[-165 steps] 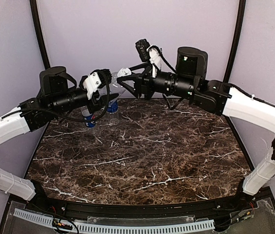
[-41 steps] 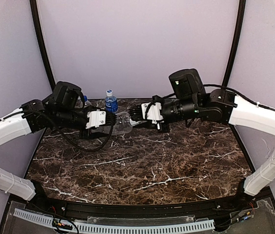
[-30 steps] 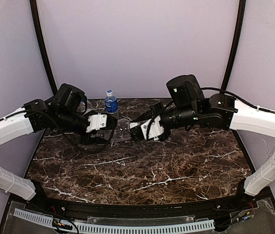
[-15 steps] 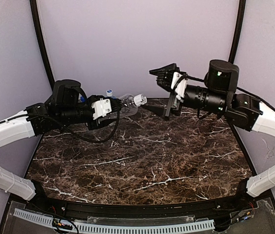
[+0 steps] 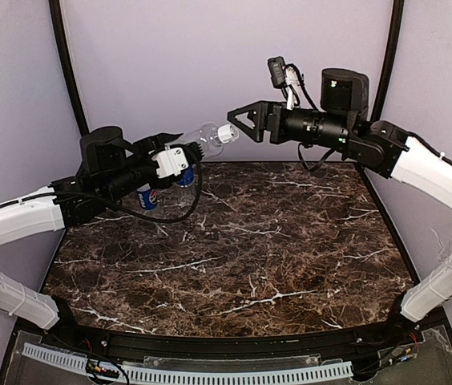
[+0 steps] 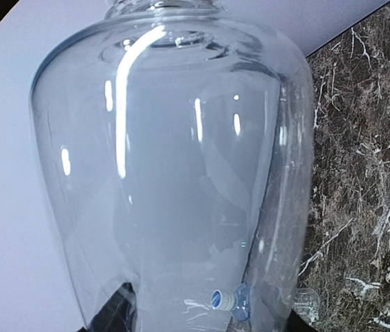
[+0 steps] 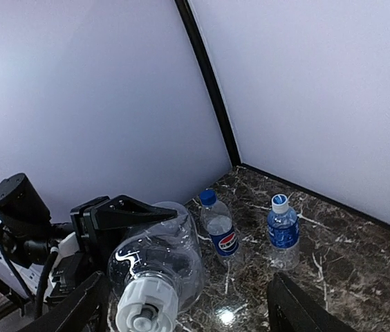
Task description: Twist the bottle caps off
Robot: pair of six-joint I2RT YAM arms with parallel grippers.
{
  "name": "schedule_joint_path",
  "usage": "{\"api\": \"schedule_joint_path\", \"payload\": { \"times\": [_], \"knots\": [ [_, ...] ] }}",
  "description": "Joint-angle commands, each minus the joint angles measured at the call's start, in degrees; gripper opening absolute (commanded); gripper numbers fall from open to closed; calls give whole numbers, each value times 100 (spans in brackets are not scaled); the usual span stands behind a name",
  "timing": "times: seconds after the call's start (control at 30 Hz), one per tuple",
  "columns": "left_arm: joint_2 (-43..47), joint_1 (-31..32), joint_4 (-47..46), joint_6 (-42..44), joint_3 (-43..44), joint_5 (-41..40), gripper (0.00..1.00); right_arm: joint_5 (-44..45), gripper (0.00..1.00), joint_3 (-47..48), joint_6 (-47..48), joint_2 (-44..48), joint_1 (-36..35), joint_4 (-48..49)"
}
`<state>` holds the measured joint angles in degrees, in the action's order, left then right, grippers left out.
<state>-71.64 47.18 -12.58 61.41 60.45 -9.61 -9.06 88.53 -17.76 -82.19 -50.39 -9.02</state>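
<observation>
Step in hand: seat the right gripper [image 5: 240, 124] on the white cap [image 5: 228, 134] of the unlabelled bottle [image 5: 200, 143], then turn the cap off.
Bottle location: the bottle is held in the air above the far left part of the marble table [image 5: 250, 241]. It is tilted, with its neck pointing up and right towards the right arm.
Left gripper [image 5: 176, 152]: clamped across the bottle's body. The clear wall fills the left wrist view, so the exact finger contact cannot be read there.
Right gripper state: jaws spread wide, empty, and just beside the cap. In the right wrist view the cap sits low and left of the midline between the fingers.
Alignment: shift the gripper until the cap lies centred between the fingers, with the wrist axis in line with the bottle neck.
Grip: close on the ribbed side wall of the cap only, not on the neck ring or the shoulder.
Rotation: turn about the neck axis. The left arm must hold firm, because the thin clear body is likely to flex or slip under torque.
Remaining work: the Pepsi bottle [image 7: 220, 233] with its dark blue cap [image 7: 209, 198] and the water bottle [image 7: 283, 237] with its pale cap [image 7: 279, 203] stand upright and capped, near each other at the far left of the table.
</observation>
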Motion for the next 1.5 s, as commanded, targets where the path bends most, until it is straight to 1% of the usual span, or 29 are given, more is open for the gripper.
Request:
{"api": "schedule_joint_path", "payload": {
  "times": [0.0, 0.1, 0.27, 0.33, 0.43, 0.57, 0.7, 0.87, 0.93, 1.03, 1.1, 1.13, 1.17, 1.2, 1.23, 1.27, 1.3, 1.4, 1.47],
  "knots": [
    [-14, 56, -433, 209, -97, -177, 36, 12, 76, 179, -1172, -106, -6, -166],
    [-17, 60, -424, 220, -99, -210, 36, -144, 74, 133, -1246, -158, -6, -163],
    [-47, 57, -422, 243, -99, -245, 36, -289, 73, 138, -1266, -237, -40, -282],
    [-57, 63, -441, 267, -97, -233, 36, -307, 69, 152, -1259, -272, -41, -310],
    [-82, 57, -447, 279, -84, -220, 36, -444, 60, 262, -1196, -364, -52, -370],
    [-100, 53, -447, 299, -72, -238, 36, -560, 53, 458, -1114, -506, -94, -497],
    [-115, 57, -452, 296, -65, -272, 36, -651, 41, 580, -1071, -616, -102, -603],
    [-106, 55, -425, 262, -74, -267, 36, -583, 2, 563, -959, -602, -102, -675],
    [-80, 58, -371, 202, -79, -221, 36, -630, 0, 552, -760, -599, -102, -710],
    [-29, 60, -78, -74, -52, -24, 35, -1164, 0, 641, 5, -689, -129, -830],
    [14, 61, 405, -336, 39, 272, 35, -1458, 0, 760, 955, -773, -240, -1194],
    [41, 54, 869, -430, 117, 569, 33, -1511, 0, 785, 1739, -787, -349, -1377],
    [52, 59, 1046, -595, 148, 725, 32, -1533, 0, 770, 2347, -785, -485, -1533],
    [84, 60, 1578, -661, 221, 1137, 30, -1599, 0, 706, 2971, -744, -644, -1682],
    [99, 62, 1993, -783, 248, 1304, 29, -1633, 0, 599, 3525, -699, -791, -1761],
    [128, 61, 2139, -869, 286, 1582, 28, -1615, 0, 470, 4023, -635, -905, -1778],
    [144, 58, 2406, -1006, 307, 1702, 28, -1599, 0, 359, 4425, -580, -989, -1791],
    [180, 58, 2809, -1232, 453, 2242, 27, -1582, 0, 113, 5540, -480, -1153, -2000],
    [167, 62, 3207, -1374, 621, 2607, 27, -1416, 0, -52, 6198, -429, -1270, -2122]
  ]
}}
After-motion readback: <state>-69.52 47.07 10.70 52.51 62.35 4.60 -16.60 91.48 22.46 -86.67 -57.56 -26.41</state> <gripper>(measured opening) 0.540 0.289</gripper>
